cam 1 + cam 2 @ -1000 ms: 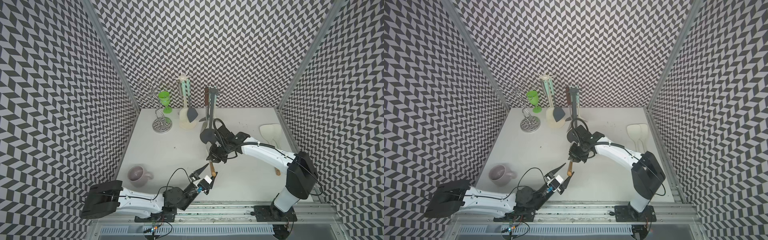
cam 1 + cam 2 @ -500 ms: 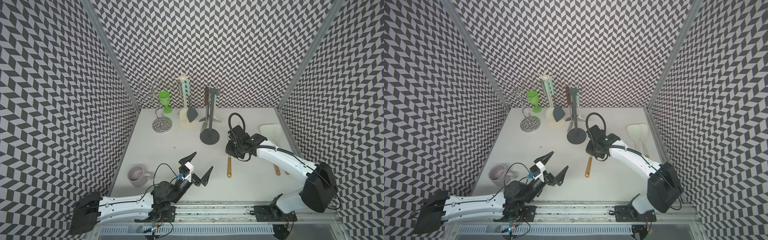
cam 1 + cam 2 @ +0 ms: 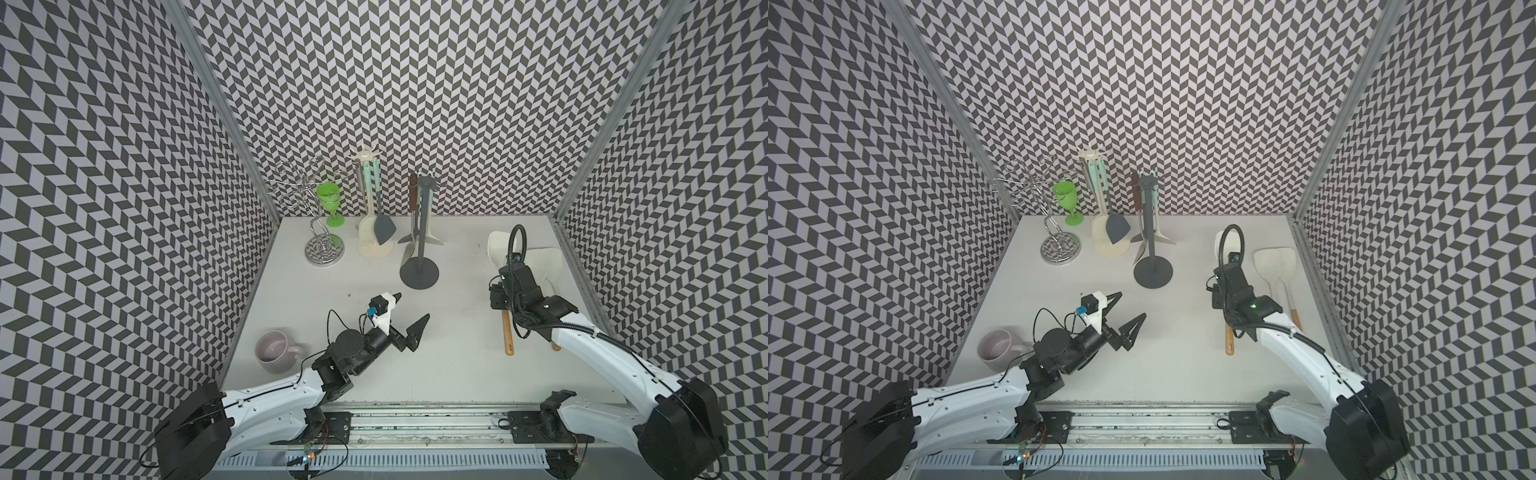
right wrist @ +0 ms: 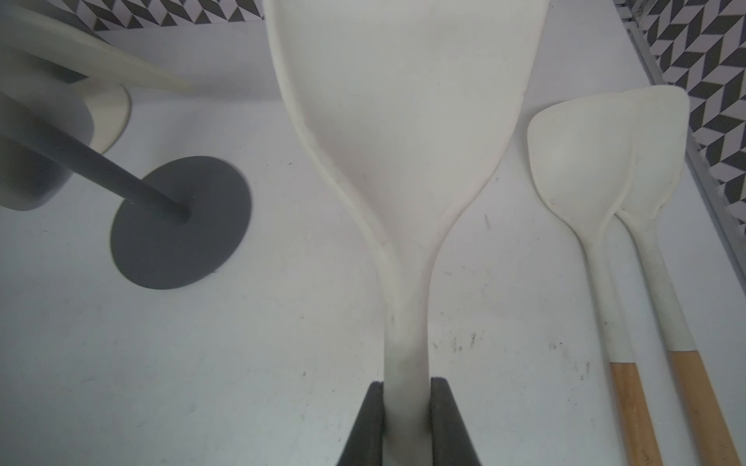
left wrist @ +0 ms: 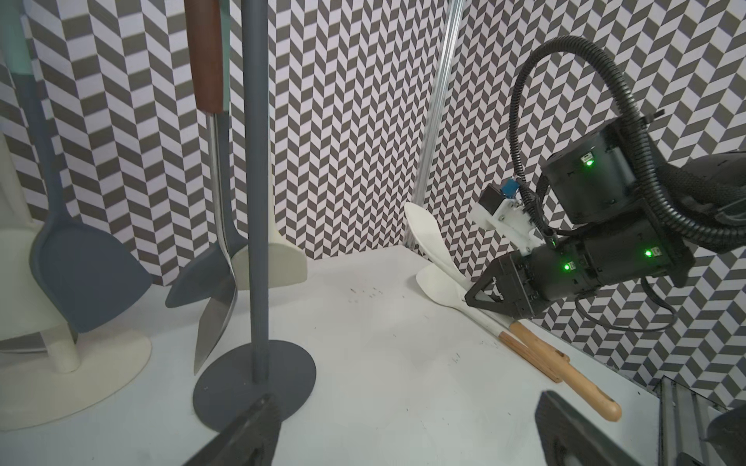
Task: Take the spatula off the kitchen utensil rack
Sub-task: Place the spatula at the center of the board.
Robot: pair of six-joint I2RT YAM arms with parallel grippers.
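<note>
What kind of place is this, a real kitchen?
Likely a robot test cell, not a real kitchen: patterned panels wall in a white table, and a left arm and right arm sit on a metal rail.

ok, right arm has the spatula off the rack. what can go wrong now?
The right gripper pinches the spatula only at its thin neck; it could pivot or slip.
Close beside it lie two spatulas; setting down may knock them.
The open left gripper sits near the dark rack; a bump could tip it.
</note>
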